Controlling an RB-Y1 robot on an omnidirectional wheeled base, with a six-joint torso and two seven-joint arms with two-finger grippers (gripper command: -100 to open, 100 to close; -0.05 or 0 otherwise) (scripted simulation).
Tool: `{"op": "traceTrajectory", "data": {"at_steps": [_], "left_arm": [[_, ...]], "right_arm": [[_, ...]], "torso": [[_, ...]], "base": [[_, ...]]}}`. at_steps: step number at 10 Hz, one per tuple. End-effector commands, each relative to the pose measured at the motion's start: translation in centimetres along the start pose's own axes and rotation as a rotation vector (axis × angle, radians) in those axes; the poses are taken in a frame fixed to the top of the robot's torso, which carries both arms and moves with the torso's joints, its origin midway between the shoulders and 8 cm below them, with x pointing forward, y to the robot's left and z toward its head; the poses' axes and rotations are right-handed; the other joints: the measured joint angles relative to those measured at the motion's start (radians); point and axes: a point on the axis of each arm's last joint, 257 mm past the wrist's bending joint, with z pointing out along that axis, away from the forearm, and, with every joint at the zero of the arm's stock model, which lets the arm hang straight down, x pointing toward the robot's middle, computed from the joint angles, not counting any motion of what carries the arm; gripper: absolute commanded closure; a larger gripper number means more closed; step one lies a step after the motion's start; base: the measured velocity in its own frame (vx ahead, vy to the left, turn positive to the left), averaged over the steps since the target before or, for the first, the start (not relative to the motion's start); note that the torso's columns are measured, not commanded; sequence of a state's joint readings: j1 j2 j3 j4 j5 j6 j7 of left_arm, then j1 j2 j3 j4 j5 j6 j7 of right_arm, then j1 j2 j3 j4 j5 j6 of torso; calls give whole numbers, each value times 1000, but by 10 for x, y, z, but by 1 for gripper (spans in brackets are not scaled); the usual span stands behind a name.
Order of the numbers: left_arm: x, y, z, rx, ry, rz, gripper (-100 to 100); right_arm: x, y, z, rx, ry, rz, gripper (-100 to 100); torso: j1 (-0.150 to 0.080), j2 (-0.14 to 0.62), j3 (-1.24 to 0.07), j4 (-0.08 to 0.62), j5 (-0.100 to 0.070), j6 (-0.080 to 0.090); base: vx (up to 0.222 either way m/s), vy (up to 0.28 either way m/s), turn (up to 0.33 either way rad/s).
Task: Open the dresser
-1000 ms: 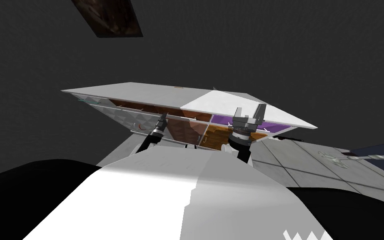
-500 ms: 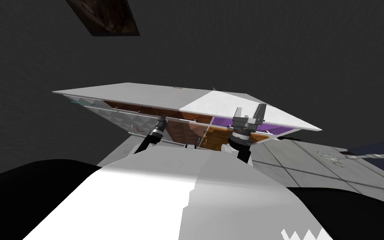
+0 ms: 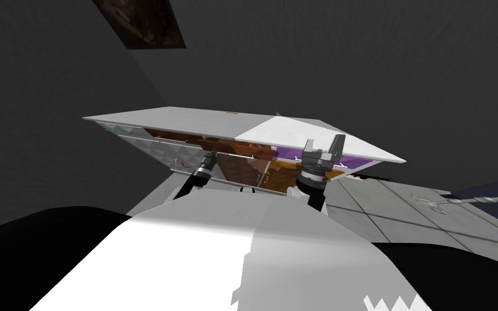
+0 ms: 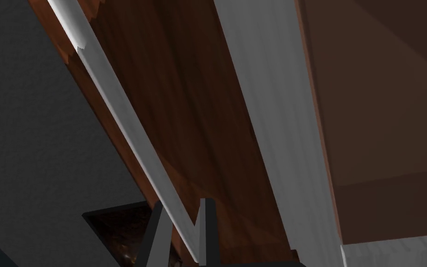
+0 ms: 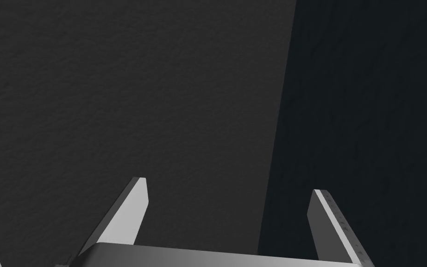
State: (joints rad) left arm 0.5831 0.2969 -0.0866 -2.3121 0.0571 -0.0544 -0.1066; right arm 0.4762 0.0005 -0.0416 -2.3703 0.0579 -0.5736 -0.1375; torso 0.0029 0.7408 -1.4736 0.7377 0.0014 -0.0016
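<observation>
The dresser [image 3: 199,116] stands right in front of me, with a white top and brown and purple drawer fronts under it. In the left wrist view a long grey bar handle [image 4: 115,106] runs along a brown drawer front [image 4: 185,92]. My left gripper [image 4: 184,225] is shut on the lower end of that bar, one finger on each side. In the head view the left forearm [image 3: 202,171] reaches up to the middle drawers. My right gripper [image 3: 324,144] is raised in front of the purple drawer [image 3: 288,154], open, holding nothing [image 5: 229,194].
A dark picture frame [image 3: 140,21] hangs on the grey wall above the dresser. Grey floor tiles [image 3: 383,205] spread to the right, with a small metal object [image 3: 431,204] on them and a dark blue area [image 3: 491,189] beyond.
My left gripper has closed from wide open onto the bar handle. The head view swung slightly left and back. The right arm has kept its place.
</observation>
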Motion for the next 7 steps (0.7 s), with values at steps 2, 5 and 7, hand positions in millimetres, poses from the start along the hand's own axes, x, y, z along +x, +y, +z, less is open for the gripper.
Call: {"op": "traceTrajectory", "data": {"at_steps": [2,5,7], "left_arm": [[-15,16,8,-32,-11,22,-100],[-35,24,22,-43,-33,45,-100],[-56,33,34,-58,-60,64,-100]], "right_arm": [[0,0,0,0,0,0,0],[0,0,0,0,0,0,0],[0,0,0,0,0,0,0]], "torso": [[-1,-7,-5,0,-1,0],[-4,-1,-1,1,-2,2],[-3,-2,-2,1,-1,2]], "base": [[-96,-8,-122],[-136,-22,-177],[-129,-16,-184]]}}
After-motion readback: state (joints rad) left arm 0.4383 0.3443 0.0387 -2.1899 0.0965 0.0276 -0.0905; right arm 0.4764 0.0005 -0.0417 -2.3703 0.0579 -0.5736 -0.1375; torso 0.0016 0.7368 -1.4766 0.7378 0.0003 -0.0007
